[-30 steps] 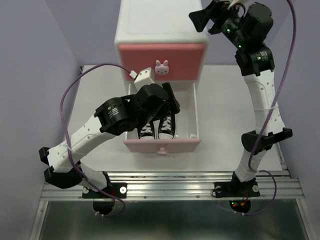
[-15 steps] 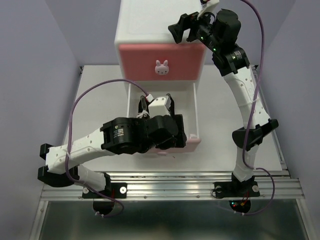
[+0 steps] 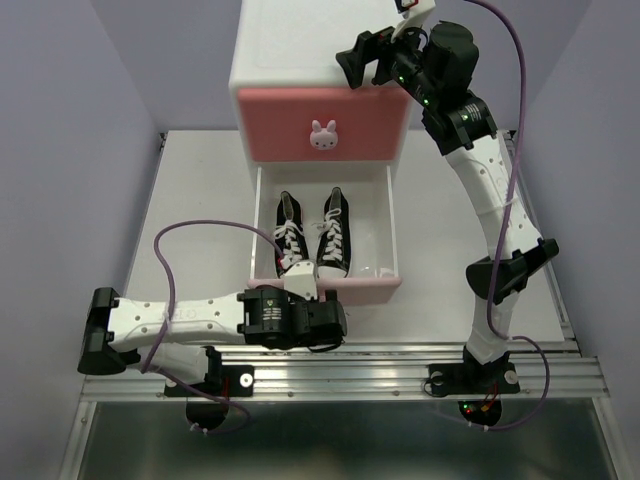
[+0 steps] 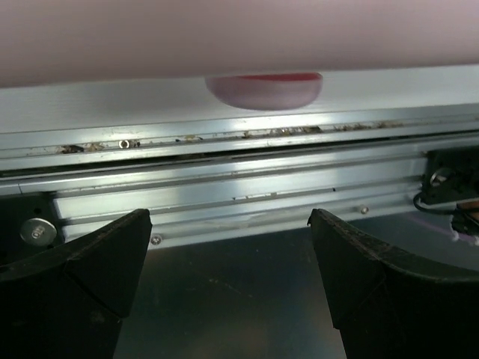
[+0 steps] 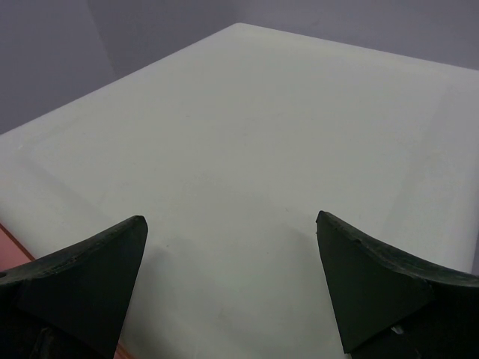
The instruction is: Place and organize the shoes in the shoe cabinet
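The shoe cabinet (image 3: 300,45) stands at the back, white, with its darker pink upper drawer (image 3: 360,120) shut. Its pale pink lower drawer (image 3: 350,288) is pulled out. Two black sneakers (image 3: 288,238) (image 3: 335,232) with white laces lie side by side in the drawer's left part, toes toward the near edge. My left gripper (image 3: 322,330) (image 4: 228,284) is open and empty, low in front of the lower drawer's front. My right gripper (image 3: 365,60) (image 5: 232,284) is open and empty above the cabinet's white top (image 5: 239,134).
An aluminium rail (image 3: 340,375) (image 4: 239,187) runs along the table's near edge, right under my left gripper. The lower drawer's knob (image 4: 263,88) shows at the top of the left wrist view. A purple cable (image 3: 200,230) loops over the left side of the table.
My left arm has drawn back out of the lower drawer and down to the near edge, uncovering the two black sneakers. My right gripper swung left over the cabinet top, then held.
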